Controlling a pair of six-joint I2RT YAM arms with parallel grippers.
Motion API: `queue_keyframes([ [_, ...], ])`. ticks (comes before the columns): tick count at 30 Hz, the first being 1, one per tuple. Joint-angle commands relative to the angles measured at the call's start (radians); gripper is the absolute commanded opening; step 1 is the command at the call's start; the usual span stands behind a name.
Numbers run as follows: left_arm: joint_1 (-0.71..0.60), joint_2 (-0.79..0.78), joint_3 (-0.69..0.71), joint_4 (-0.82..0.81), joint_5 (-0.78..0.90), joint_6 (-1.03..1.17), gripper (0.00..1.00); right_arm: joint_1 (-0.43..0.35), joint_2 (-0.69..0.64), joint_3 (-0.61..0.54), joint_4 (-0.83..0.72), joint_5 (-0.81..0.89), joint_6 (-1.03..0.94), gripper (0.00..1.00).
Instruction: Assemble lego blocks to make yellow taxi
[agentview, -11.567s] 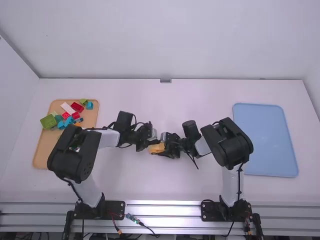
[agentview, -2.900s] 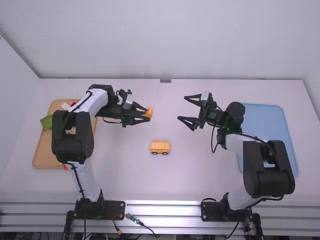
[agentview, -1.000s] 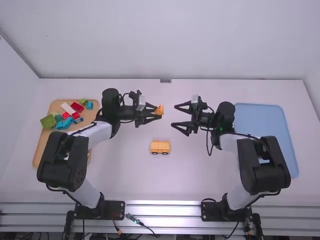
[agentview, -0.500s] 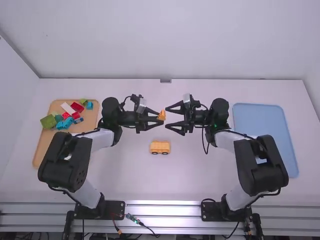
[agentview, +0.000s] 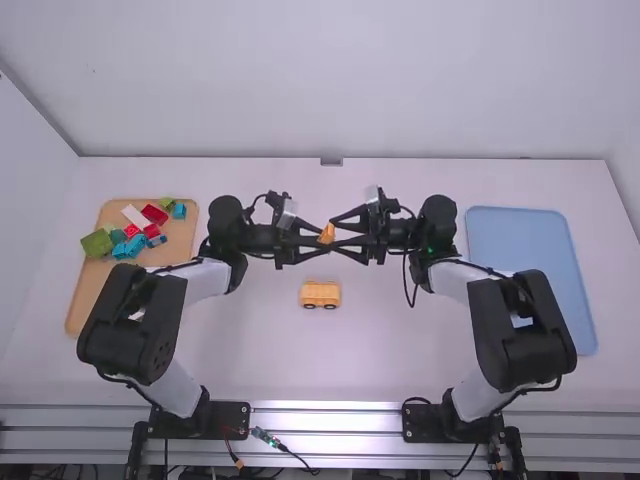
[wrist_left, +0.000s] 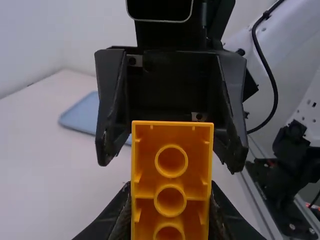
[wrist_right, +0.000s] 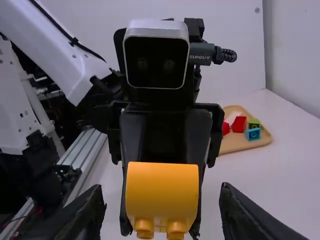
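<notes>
While the left gripper (agentview: 320, 243) pinches an orange block (agentview: 327, 232) up in the air, here's the right gripper (agentview: 336, 234) facing it from three o'clock, fingers spread, one on either side of that block! And look at the piece itself: the left wrist view gives us its hollow side, three round tubes in a row, and the right wrist view its smooth curved face and two studs. Down at six o'clock from the pair, the orange wheeled body (agentview: 320, 292) sits upright on the table (agentview: 400, 350). Out at nine o'clock, a wooden tray (agentview: 88, 305) carries green, pink, red and blue blocks (agentview: 130, 246), bunched towards its twelve o'clock end; over at three, the blue tray (agentview: 530, 280)!
</notes>
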Motion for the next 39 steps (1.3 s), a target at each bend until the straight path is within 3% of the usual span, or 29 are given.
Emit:
queue_keyframes([
  [1,-0.003,-0.008,-0.021,0.004,0.013,0.023,0.02,0.004,0.008,0.027,0.005,-0.006,0.004,0.54],
  [14,-0.004,-0.008,-0.034,0.061,0.014,0.013,0.02,0.023,0.008,0.027,0.001,0.017,0.002,0.55],
  [22,-0.010,-0.008,-0.034,0.061,0.014,0.013,0.02,0.027,0.008,0.027,0.001,0.028,0.002,0.37],
  [23,-0.016,-0.008,-0.034,0.060,0.014,0.013,0.05,0.032,0.008,0.027,0.001,0.027,0.002,0.32],
  [24,-0.022,-0.008,-0.034,0.062,0.011,0.013,0.18,0.040,0.008,0.027,0.001,0.028,0.002,0.23],
  [26,-0.026,-0.008,-0.034,0.061,0.011,0.018,0.24,0.044,0.008,0.027,0.001,0.030,0.002,0.16],
  [29,-0.031,-0.008,-0.034,0.065,0.011,0.019,0.55,0.053,0.008,0.027,0.000,0.043,0.002,0.06],
  [30,-0.027,-0.008,-0.034,0.067,0.012,0.019,0.99,0.051,0.008,0.027,0.002,0.043,0.001,0.06],
  [33,-0.016,-0.008,-0.033,0.069,0.021,0.013,0.99,0.034,0.008,0.027,-0.007,0.043,-0.016,0.00],
  [39,0.013,-0.008,-0.033,0.045,0.044,0.019,0.99,-0.030,0.008,0.027,-0.037,0.090,-0.014,0.00],
])
